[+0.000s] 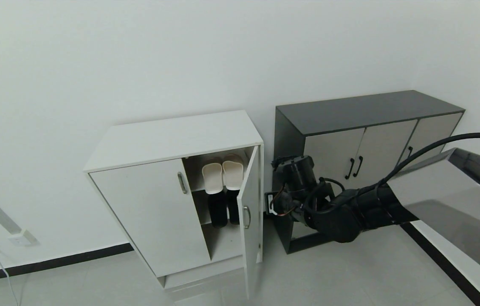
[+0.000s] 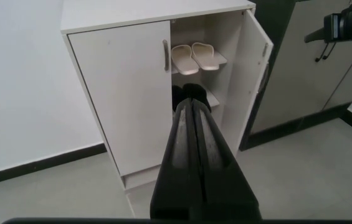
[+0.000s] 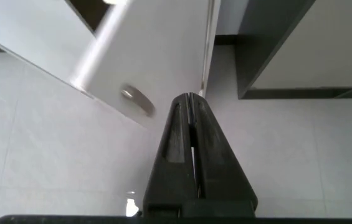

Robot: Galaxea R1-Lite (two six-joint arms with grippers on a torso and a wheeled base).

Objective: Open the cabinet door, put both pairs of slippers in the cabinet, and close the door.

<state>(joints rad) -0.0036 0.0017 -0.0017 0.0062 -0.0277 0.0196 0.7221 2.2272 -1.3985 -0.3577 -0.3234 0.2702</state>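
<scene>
Bare home-like room, white shoe cabinet (image 1: 172,140), grey sideboard (image 1: 363,108), tiled floor (image 1: 350,276)

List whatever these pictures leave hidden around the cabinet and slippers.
Head view: the inside of the cabinet behind its shut left door.
Left wrist view: black slippers, mostly behind the left gripper.
Right wrist view: whether the right gripper touches the open door; contact hidden.

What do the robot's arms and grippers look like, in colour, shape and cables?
The right arm is black, with thick rounded joints, thin looping cables and one heavy black hose. The left gripper and right gripper are black, each with two long flat fingers tapering to a narrow tip.
</scene>
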